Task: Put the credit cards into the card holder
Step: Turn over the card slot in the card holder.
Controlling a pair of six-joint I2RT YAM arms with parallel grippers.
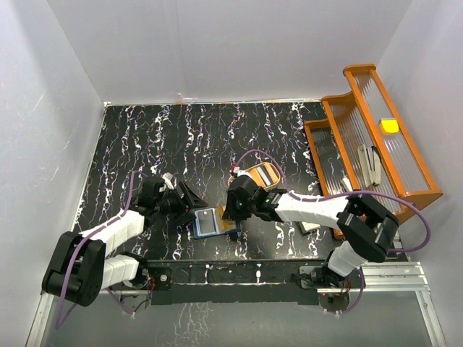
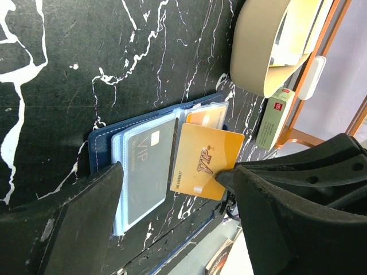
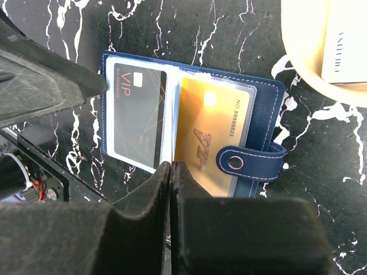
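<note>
The navy card holder (image 1: 208, 223) (image 2: 103, 143) (image 3: 266, 114) lies open on the black table. A grey card (image 2: 146, 166) (image 3: 137, 114) sits in its left clear sleeve. An orange card (image 1: 231, 229) (image 2: 206, 154) (image 3: 206, 126) is held up over the right half, clear of the snap tab, its near corner sticking out. Another orange card (image 2: 206, 117) shows in a sleeve behind it. My right gripper (image 1: 230, 214) (image 3: 172, 165) is shut, with the orange card's near edge pinched between the jaws. My left gripper (image 1: 194, 204) (image 2: 172, 172) stands open, one finger on the holder's left edge.
A tan tray (image 1: 262, 176) (image 2: 258, 51) (image 3: 309, 69) holding a cream block stands just beyond the holder. An orange rack (image 1: 376, 137) fills the right side, with a green box (image 1: 311, 226) (image 2: 275, 117) near its foot. The table's near edge runs close in front of the holder.
</note>
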